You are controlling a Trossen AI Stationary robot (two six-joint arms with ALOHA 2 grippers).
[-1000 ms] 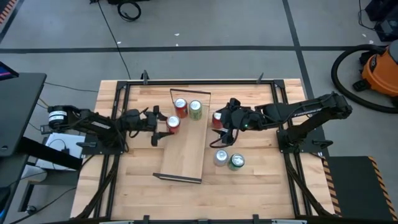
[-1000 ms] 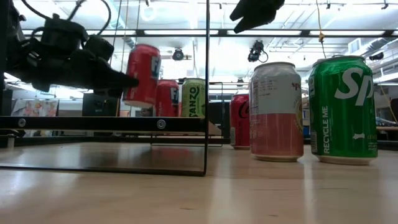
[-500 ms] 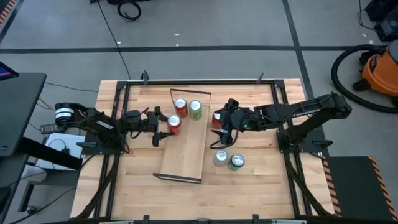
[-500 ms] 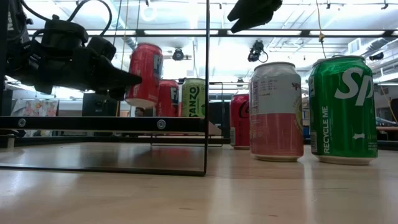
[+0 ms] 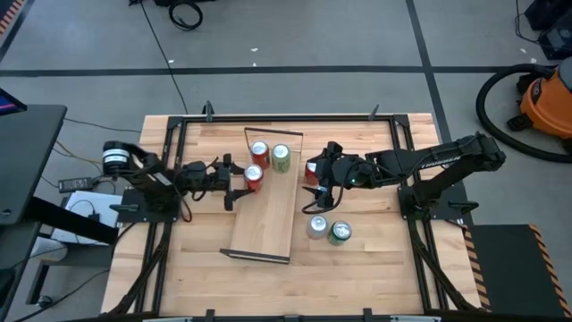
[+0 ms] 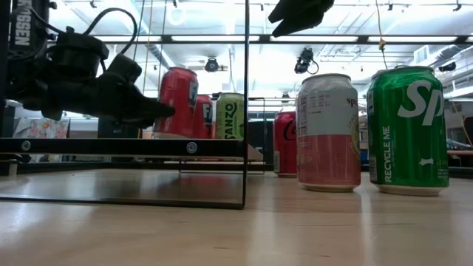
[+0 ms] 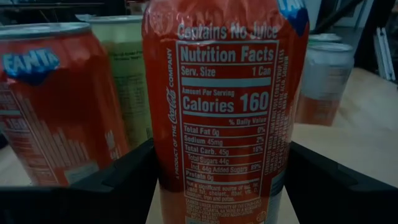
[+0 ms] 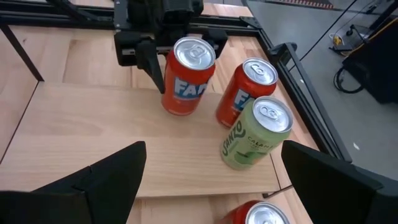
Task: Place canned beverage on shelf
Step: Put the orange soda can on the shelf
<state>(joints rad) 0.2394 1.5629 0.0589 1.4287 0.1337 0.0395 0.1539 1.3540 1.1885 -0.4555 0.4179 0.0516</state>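
Left gripper (image 5: 239, 182) first: from the high view I see its dark fingers closed on an orange Fanta can (image 5: 253, 177), holding it over the long light-wood shelf board (image 5: 264, 221) near the board's 12 o'clock end. At 12 o'clock from that can stand a second orange can (image 5: 259, 153) and a pale green can (image 5: 281, 156), both on the shelf. My right gripper (image 5: 323, 183) hovers at 3 o'clock of the board, over a red can (image 5: 310, 168) on the slatted wooden tabletop (image 5: 366, 259) — its fingers spread, gripping nothing. A pink-and-white can (image 5: 316, 225) and a dark green can (image 5: 339, 233) sit touching at 5 o'clock.

Low view: the held can (image 6: 176, 102) shows between the left fingers, its base hidden behind the shelf's dark metal rod frame (image 6: 245, 103).

Left wrist view: the can's nutrition label (image 7: 226, 106) fills the gap between both fingers.

Right wrist view: the left gripper (image 8: 180, 59) clamps the upright can (image 8: 188, 76) on the board — whether it touches, I cannot tell.
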